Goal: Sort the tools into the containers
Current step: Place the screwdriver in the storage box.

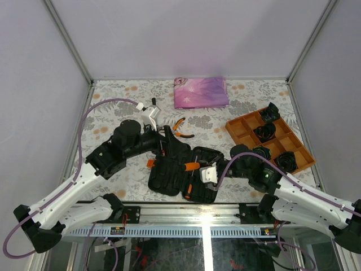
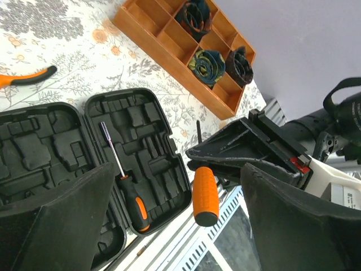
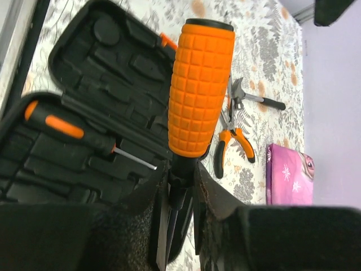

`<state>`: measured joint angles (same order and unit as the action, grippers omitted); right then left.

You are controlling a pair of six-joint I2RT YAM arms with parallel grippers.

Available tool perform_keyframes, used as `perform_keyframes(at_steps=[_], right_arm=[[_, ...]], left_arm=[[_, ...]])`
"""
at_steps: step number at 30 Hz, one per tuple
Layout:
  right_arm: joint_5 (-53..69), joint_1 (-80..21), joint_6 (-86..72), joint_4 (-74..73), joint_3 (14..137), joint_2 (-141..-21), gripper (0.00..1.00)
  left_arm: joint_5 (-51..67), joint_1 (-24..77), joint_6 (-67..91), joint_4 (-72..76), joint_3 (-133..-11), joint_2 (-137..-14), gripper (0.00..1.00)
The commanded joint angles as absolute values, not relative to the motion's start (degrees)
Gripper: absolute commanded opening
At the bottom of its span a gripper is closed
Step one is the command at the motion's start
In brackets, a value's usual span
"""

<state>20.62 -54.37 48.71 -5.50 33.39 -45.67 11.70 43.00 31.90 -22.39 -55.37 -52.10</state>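
Observation:
The black tool case (image 1: 169, 176) lies open at the near middle of the table. A black-and-orange screwdriver (image 2: 132, 197) lies in one of its slots. My right gripper (image 3: 183, 176) is shut on the black neck of a fat orange-handled screwdriver (image 3: 200, 84) and holds it above the middle of the case; the handle also shows in the top view (image 1: 192, 166). My left gripper (image 2: 169, 226) is open and empty, with the orange handle (image 2: 205, 195) hanging between its fingers without touching them. Orange-handled pliers (image 1: 181, 127) and a slim hammer (image 3: 256, 99) lie on the table behind the case.
A wooden divided tray (image 1: 240, 131) with black coiled bundles stands at the right. A folded pink-purple cloth (image 1: 201, 92) lies at the back middle. The table's near rail (image 1: 203, 212) runs just below the case. Both arms crowd over the case.

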Motion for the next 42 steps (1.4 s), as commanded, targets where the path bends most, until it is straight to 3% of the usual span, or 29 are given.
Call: perform_keyframes(at_steps=[1,19,25,26,32,35,40,42], right_arm=[[20.13,-54.45,62.5,-13.61,38.53,-47.23,0.0],[18.54,-54.42,76.79,-19.93,43.63,-53.38,0.0],[20.04,-54.44,78.82,-21.49,45.77,-55.8,0.0],[20.37,-54.41,78.84,-21.38,45.79,-55.81,0.0],[21.09,-54.41,78.49,-20.58,44.93,-54.9,0.0],[20.93,-54.4,78.0,-20.5,44.74,-54.7,0.02],[21.14,-54.41,76.48,-20.07,44.82,-53.48,0.21],[20.89,-54.4,75.86,-19.33,44.83,-52.4,0.36]], left_arm=[[15.04,44.49,28.54,-22.58,-56.07,-53.18,0.92],[20.9,50.09,24.62,-19.07,-50.03,-59.39,0.91],[21.38,53.34,23.71,-18.1,-49.92,-63.91,0.84],[21.38,53.69,23.6,-17.96,-49.98,-64.51,0.81],[21.4,54.39,22.97,-17.85,-50.49,-66.88,0.42],[21.3,54.49,22.9,-17.84,-50.66,-66.75,0.28],[18.0,54.57,22.77,-19.03,-50.71,-66.32,0.01],[15.34,54.56,23.2,-19.68,-50.65,-65.67,0.0]])
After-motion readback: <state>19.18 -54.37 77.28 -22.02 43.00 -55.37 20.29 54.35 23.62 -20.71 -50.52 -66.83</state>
